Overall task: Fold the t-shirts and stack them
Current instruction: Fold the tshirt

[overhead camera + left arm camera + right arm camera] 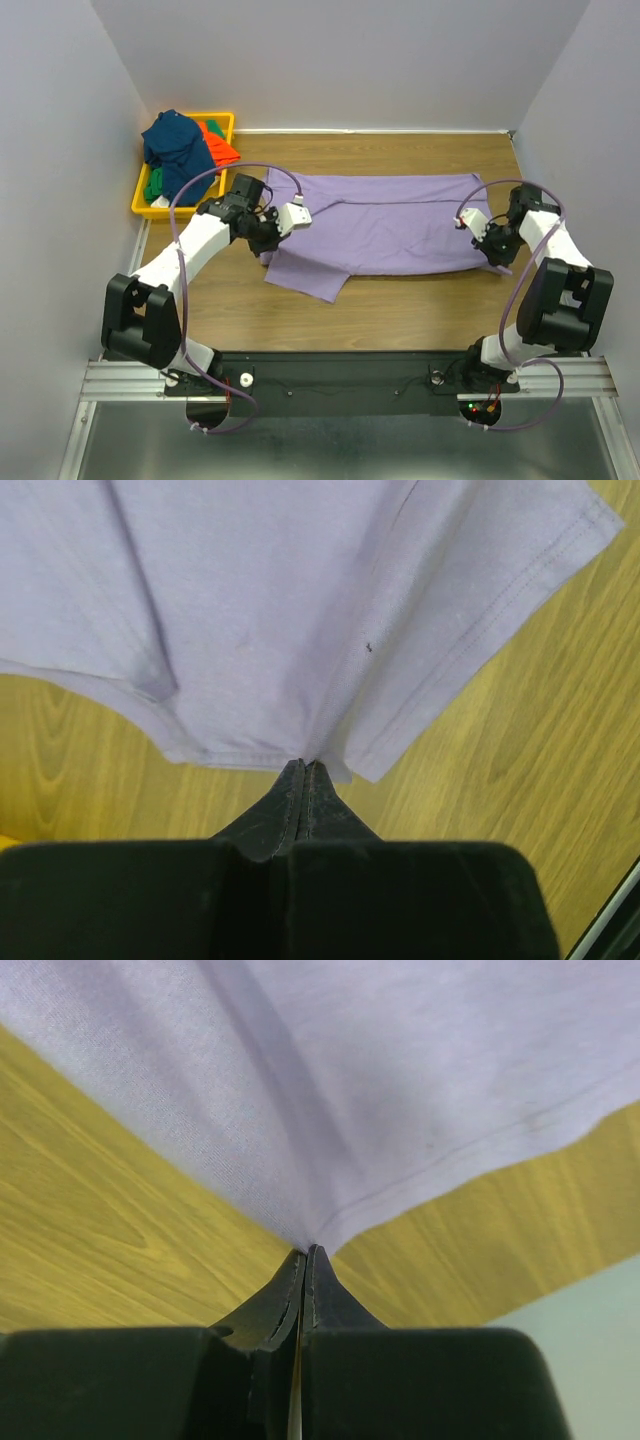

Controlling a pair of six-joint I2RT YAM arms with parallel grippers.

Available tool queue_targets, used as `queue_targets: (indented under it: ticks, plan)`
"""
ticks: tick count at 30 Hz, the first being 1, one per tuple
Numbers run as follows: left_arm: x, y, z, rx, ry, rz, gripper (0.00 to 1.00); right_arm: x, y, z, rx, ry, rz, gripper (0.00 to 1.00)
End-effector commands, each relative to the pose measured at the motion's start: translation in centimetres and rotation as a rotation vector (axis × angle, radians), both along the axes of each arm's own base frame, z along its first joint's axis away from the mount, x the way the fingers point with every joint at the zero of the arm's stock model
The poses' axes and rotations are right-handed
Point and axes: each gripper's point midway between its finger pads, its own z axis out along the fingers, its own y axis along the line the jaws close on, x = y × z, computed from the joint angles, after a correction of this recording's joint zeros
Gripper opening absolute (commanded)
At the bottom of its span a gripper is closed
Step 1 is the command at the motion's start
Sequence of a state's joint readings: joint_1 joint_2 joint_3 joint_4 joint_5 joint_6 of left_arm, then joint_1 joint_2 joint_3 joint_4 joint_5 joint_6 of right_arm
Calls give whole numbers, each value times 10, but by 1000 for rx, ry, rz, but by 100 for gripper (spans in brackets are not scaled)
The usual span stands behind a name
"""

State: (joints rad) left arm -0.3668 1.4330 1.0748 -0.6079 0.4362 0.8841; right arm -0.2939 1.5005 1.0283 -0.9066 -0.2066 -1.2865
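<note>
1. The purple shirt (390, 225) lies spread on the surface (420, 300). The other shirts (178, 150) are heaped in the bin (148, 211), far left.
2. The left gripper (305, 768) is closed, pinching the purple shirt's left edge. The right gripper (308, 1250) is closed on its right edge.
3. This is probably the first fold. Next, lift both edges together and carry them across evenly.

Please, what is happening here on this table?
Two robot arms are working on a lavender t-shirt lying spread on the wooden table. The left claw is shut on its left edge, the right claw on its right edge. Other shirts, navy, orange and green, wait in a yellow bin at the far left corner.
</note>
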Motion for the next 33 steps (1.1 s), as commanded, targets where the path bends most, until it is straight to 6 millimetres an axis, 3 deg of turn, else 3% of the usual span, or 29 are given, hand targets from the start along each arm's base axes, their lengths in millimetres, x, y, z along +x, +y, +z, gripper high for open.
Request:
queue_targets:
  ticks: [1, 8, 9, 14, 24, 33]
  plan:
    - [15, 2, 35, -64, -47, 31, 0, 15, -7, 12, -7, -13, -11, 1]
    - [49, 5, 54, -79, -90, 64, 0, 48, -14, 12, 11, -15, -23, 1]
    - [53, 5, 51, -79, -79, 70, 0, 51, -15, 6, 16, 3, -23, 1]
    - [77, 1, 57, -99, -95, 87, 0, 82, -22, 9, 24, -26, -30, 1]
    - [99, 7, 37, -94, -43, 117, 0, 113, -25, 2, -4, -19, 28, 2]
    - [107, 22, 22, -89, -5, 155, 0, 137, -12, 1, -40, -27, 93, 5]
